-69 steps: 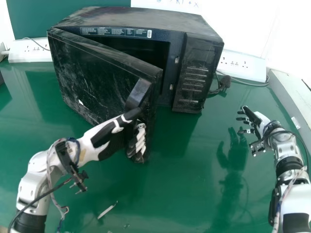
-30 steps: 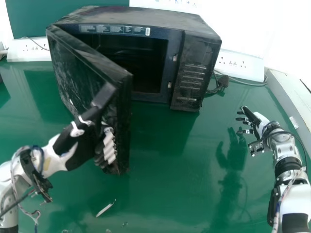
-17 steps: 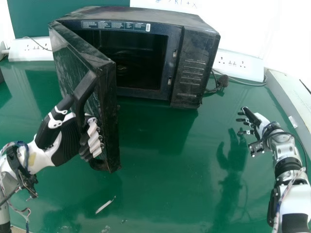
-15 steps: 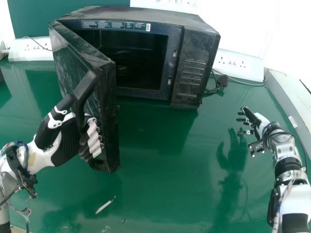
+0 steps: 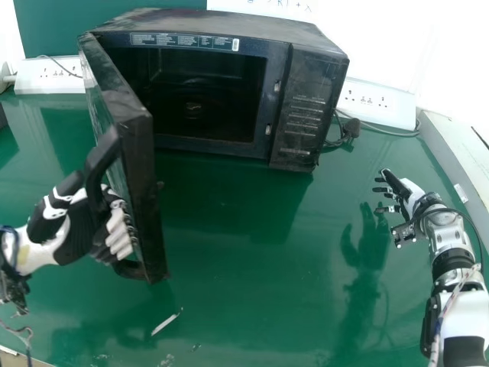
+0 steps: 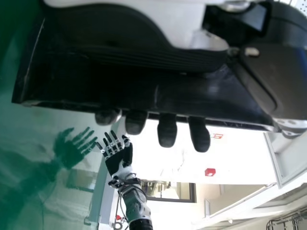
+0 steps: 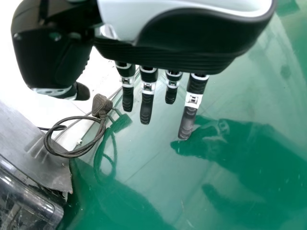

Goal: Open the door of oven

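- The door (image 5: 136, 180) has swung wider: earlier it slants across the front of the oven (image 5: 315, 115), and now its free edge points towards the near edge of the desk (image 5: 252, 306).
- The left hand (image 5: 72, 233) has travelled with it, out to the left and nearer the desk's near edge; its fingers are curled round the handle (image 5: 99, 164).
- The oven body sits by the desk's far edge, and most of its cavity (image 5: 202, 99) is now exposed.
- The right hand (image 5: 412, 193) stays over the desk's right side, fingers straight and spread, apart from the oven.
- The opening looks nearly complete; a little more outward pull to the left, following the hinge, would probably finish it.
- Pulling straight instead of along the arc could drag the oven or slip the grip.
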{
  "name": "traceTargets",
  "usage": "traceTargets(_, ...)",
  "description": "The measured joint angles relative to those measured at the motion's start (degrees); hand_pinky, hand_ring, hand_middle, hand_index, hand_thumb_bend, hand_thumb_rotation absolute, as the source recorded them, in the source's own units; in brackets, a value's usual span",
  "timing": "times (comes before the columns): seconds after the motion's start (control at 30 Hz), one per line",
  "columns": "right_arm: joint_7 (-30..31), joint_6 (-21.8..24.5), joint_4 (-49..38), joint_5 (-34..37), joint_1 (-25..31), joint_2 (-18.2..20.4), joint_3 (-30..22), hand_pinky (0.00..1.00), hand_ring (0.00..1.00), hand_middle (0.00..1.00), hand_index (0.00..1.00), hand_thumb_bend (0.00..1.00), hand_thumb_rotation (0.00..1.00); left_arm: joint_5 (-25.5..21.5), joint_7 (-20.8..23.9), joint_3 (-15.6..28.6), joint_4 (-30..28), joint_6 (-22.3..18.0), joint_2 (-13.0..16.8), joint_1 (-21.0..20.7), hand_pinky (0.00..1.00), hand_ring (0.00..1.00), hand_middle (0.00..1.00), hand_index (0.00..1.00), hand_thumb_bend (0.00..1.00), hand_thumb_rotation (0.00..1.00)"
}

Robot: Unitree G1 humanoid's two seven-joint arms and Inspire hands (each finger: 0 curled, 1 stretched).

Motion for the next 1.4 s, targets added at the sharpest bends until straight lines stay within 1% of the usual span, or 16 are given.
traceTargets(0.07,0.05,0.00,0.03,0.00,0.03,-0.03,0.02,0.67,0.79,0.83,0.91,0.52,0.52,0.19,-0.63,0.38,0.15,-0.32,0.89,0.00,0.00,0.04,0.10,0.19,0.64,0.03)
traceTargets(0.13,0.07,0.00,0.08,0.01,0.10,-0.10,0.01,0.67,0.79,0.84,0.91,0.52,0.52,-0.06,-0.86,1.07,0.15,-0.39,1.73,0.00,0.00,0.04,0.09,0.17,0.65,0.01)
traceTargets(0.33,0.05,0.05,0.08,0.01,0.10,-0.09,0.03,0.67,0.80,0.85,0.92,0.52,0.51,-0.74,-2.69,3.01,2.36,-0.47,2.34,0.36,0.02,0.06,0.11,0.19,0.72,0.01)
traceTargets(0.4,0.06,0.07,0.08,0.02,0.10,-0.10,0.05,0.67,0.80,0.84,0.92,0.50,0.52,-0.60,-3.91,3.46,3.74,-1.22,3.03,0.49,0.03,0.08,0.12,0.21,0.66,0.02)
traceTargets(0.43,0.06,0.06,0.07,0.02,0.09,-0.09,0.06,0.67,0.80,0.84,0.91,0.50,0.52,-0.34,-4.48,3.46,4.58,-2.32,3.24,0.65,0.04,0.09,0.13,0.34,0.58,0.04)
traceTargets(0.47,0.06,0.07,0.07,0.01,0.09,-0.09,0.06,0.67,0.80,0.85,0.92,0.50,0.51,0.01,-5.05,3.48,5.37,-3.14,3.27,0.69,0.05,0.09,0.14,0.40,0.55,0.05)
traceTargets(0.53,0.05,0.10,0.08,0.02,0.10,-0.09,0.05,0.67,0.80,0.85,0.92,0.52,0.50,0.78,-6.28,3.86,6.98,-4.75,3.62,0.79,0.06,0.11,0.17,0.46,0.51,0.05)
traceTargets(0.6,0.01,0.11,0.09,0.01,0.10,-0.09,0.07,0.65,0.79,0.84,0.91,0.53,0.50,1.71,-7.70,4.88,8.67,-7.12,4.37,0.86,0.05,0.10,0.16,0.47,0.51,0.06)
traceTargets(0.73,-0.03,0.25,0.34,-0.08,0.27,-0.13,0.08,0.68,0.82,0.85,0.91,0.53,0.51,1.89,-10.11,7.64,14.01,-10.04,8.19,0.73,0.02,0.07,0.14,0.47,0.51,0.05)
traceTargets(0.87,-0.01,0.37,0.48,-1.46,0.79,-0.74,0.70,0.63,0.78,0.83,0.91,0.53,0.53,1.22,-10.68,11.43,19.81,-12.89,11.86,-1.63,0.02,0.06,0.12,0.47,0.51,0.05)
traceTargets(0.93,-0.10,0.95,0.60,-1.67,0.90,-0.85,0.49,0.66,0.79,0.83,0.92,0.53,0.50,0.45,-10.83,12.31,22.88,-12.97,13.12,-3.77,0.02,0.06,0.12,0.47,0.51,0.04)
traceTargets(1.0,-0.10,1.21,0.67,-1.70,0.92,-0.87,0.23,0.68,0.80,0.84,0.92,0.52,0.53,-0.42,-11.59,12.50,25.94,-12.98,13.63,-5.16,0.02,0.06,0.12,0.47,0.51,0.04)
traceTargets(1.13,0.29,1.16,0.81,-1.89,1.19,-0.90,0.27,0.67,0.78,0.84,0.92,0.53,0.52,-1.06,-12.99,12.78,29.65,-14.08,14.34,-5.94,0.01,0.05,0.11,0.47,0.51,0.04)
traceTargets(1.23,0.27,1.24,0.87,-1.89,1.20,-1.01,0.22,0.64,0.78,0.83,0.92,0.52,0.50,-1.61,-11.23,14.50,31.91,-12.43,14.97,-6.03,0.00,0.03,0.09,0.47,0.51,0.04)
traceTargets(1.33,0.23,1.31,0.96,-1.87,1.27,-1.06,0.05,0.67,0.82,0.86,0.92,0.52,0.50,-2.06,-8.71,16.39,33.63,-10.29,15.48,-6.03,0.00,0.02,0.08,0.47,0.51,0.04)
traceTargets(1.4,0.25,1.39,0.98,-1.86,1.28,-1.07,-0.04,0.65,0.79,0.86,0.92,0.53,0.49,-2.69,-8.06,17.11,35.34,-8.42,16.50,-6.10,0.00,0.02,0.08,0.47,0.52,0.04)
